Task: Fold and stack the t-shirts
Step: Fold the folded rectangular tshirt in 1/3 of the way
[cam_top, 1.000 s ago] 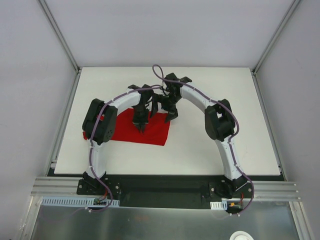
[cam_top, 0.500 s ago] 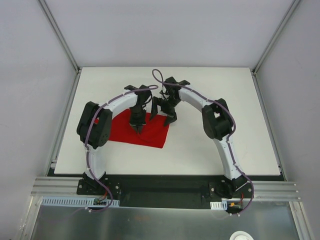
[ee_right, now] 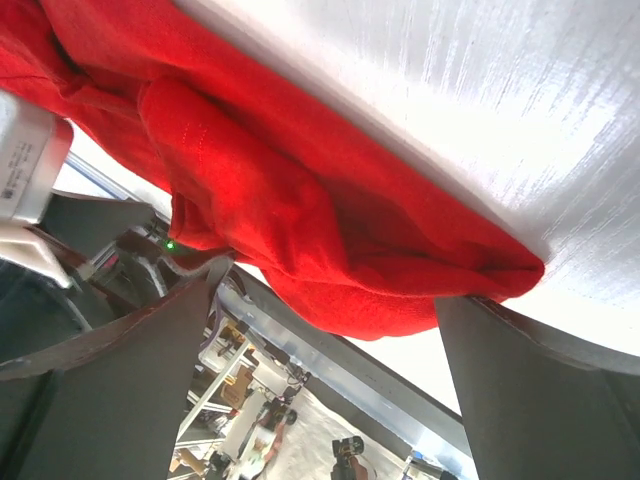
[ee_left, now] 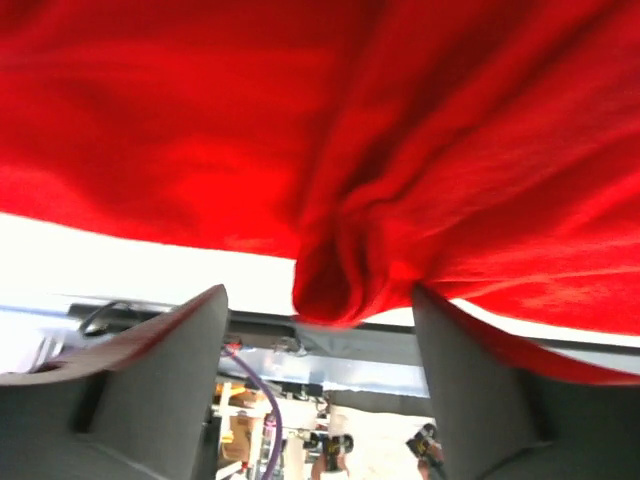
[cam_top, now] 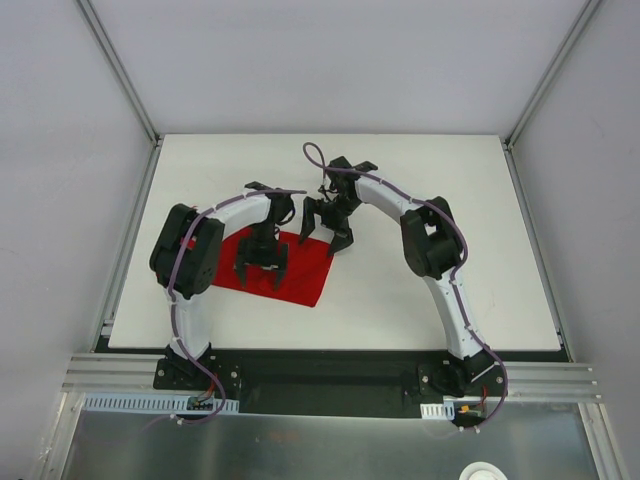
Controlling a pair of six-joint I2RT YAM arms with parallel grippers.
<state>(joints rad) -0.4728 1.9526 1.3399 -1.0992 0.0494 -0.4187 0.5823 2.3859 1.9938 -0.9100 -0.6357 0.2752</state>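
The red t-shirt [cam_top: 305, 275] lies folded into a rough rectangle of soft cloth on the left half of the matte white table [cam_top: 430, 290]. The left gripper [cam_top: 262, 270] hangs over it with jaws apart, gripping nothing, and a small pinched ridge of fabric stands between them. The right gripper [cam_top: 322, 232] is spread wide at the shirt's far right corner, where the edge bunches in thick rolls. Print on a white block [ee_right: 18, 165] beside it is too small to read.
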